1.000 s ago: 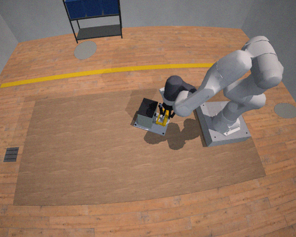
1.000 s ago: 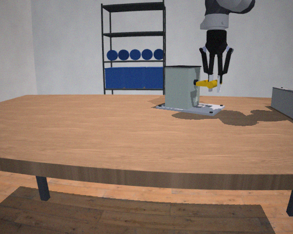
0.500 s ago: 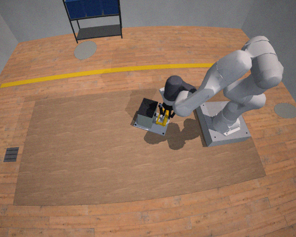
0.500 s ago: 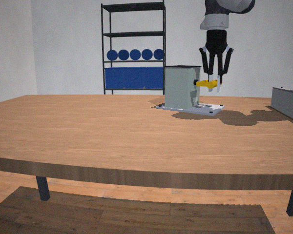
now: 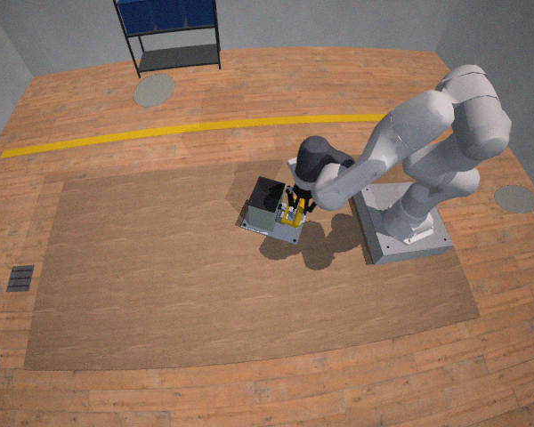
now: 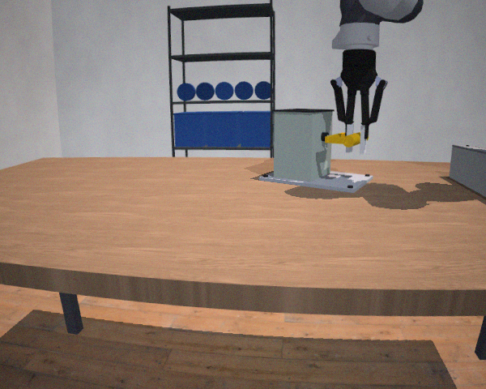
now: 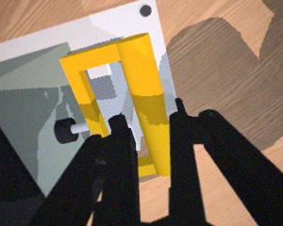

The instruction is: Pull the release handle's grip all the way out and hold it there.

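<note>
Big wooden table [image 6: 151, 217] up front, gray housing [image 6: 300, 144] on its base plate [image 6: 356, 181] farther back, shelf rack [image 6: 169, 83] by the wall. The gripper [image 6: 356, 142] comes straight down, clamped on the yellow release handle's grip [image 6: 344, 138], just off the housing front.

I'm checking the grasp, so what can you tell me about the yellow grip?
The grip is a plain yellow closed rectangular frame: a thick round level bar joined by two flat arms, with a thin pale rod running into a dark collar on the grey-green housing. It sits above the pale base plate, off the table. The gripper, coming from above, is shut on the bar with a black finger each side.
</note>
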Robot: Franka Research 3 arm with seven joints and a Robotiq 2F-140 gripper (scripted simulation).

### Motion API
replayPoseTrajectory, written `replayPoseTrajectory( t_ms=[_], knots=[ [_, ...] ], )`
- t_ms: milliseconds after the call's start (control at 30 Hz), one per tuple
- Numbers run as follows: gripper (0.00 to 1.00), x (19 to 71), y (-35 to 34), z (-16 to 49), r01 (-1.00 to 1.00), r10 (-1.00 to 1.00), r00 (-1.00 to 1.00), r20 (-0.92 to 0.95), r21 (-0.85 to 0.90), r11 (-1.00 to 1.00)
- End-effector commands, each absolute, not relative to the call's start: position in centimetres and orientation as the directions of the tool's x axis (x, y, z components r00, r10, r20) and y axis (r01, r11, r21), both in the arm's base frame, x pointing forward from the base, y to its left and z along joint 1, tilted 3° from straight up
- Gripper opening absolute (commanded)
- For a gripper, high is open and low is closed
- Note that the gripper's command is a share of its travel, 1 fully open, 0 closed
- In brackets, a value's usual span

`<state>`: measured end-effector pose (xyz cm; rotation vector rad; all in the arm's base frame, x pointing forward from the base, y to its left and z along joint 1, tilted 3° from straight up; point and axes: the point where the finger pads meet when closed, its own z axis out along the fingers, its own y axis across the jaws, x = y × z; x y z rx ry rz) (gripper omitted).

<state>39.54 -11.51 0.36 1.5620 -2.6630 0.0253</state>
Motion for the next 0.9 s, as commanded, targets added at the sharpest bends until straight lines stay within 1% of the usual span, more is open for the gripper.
replayPoseTrajectory(
  t_ms=[0, 333, 867],
  knots=[
    [0.0, 39.6, -11.5, 0.4, -0.875, -0.874, -0.483, 0.054, 0.014, 0.484],
    [0.0, 39.1, -11.2, 0.4, -0.875, -0.874, -0.483, 0.054, 0.014, 0.484],
    [0.0, 36.4, -9.7, 0.4, -0.875, -0.874, -0.483, 0.054, 0.014, 0.484]
  ],
)
